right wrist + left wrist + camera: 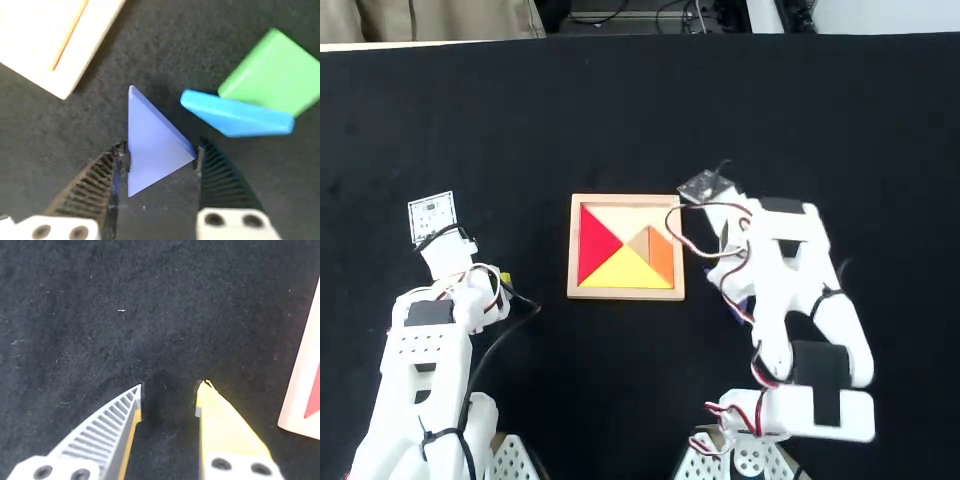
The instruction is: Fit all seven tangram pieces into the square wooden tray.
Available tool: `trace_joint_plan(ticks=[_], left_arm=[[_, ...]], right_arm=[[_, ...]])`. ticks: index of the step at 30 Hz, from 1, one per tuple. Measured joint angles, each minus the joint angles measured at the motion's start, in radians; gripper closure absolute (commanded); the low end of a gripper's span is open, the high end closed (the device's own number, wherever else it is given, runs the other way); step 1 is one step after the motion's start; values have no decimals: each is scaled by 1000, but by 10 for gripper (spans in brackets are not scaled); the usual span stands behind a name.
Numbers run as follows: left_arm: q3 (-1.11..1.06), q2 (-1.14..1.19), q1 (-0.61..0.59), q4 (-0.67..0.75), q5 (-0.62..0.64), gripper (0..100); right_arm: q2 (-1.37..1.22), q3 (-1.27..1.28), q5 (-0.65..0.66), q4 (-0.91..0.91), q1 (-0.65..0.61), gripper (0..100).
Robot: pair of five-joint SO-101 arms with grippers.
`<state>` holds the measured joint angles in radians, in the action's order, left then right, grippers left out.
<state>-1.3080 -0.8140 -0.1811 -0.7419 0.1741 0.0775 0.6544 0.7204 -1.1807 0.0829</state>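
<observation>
A: Four pieces sit in the tray (625,294), as I count them: one red triangle (595,243), one yellow triangle (623,270), one orange piece (663,258) and one small tan piece (641,242) between them.

B: So the pale strip along its far side is unfilled. What lies outside?

A: Three: one violet triangle (150,150), one blue slanted piece (235,117) and one green square (272,70), close together on the black cloth (100,315) near a corner of the tray. Blue and green touch or overlap; I cannot tell which.

B: Past halfway, then. And the pincers?

A: The right gripper (160,157) has a finger against each side of the violet triangle, pinching it where it lies flat. The left gripper (170,390) is spread, holding nothing, over bare cloth beside the tray's edge.

B: Three placements remain, I judge, violet first.
</observation>
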Motion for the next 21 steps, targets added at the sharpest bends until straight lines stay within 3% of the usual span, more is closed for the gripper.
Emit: trace_joint_plan(ticks=[5,11,21], left_arm=[[0,0,0,0,0,812],[0,0,0,0,0,812],[0,0,0,0,0,812]], right_arm=[[80,-97,0,-60,-23,875],[84,-255,-12,-66,-157,875],[-305,-621,-49,-66,-301,875]])
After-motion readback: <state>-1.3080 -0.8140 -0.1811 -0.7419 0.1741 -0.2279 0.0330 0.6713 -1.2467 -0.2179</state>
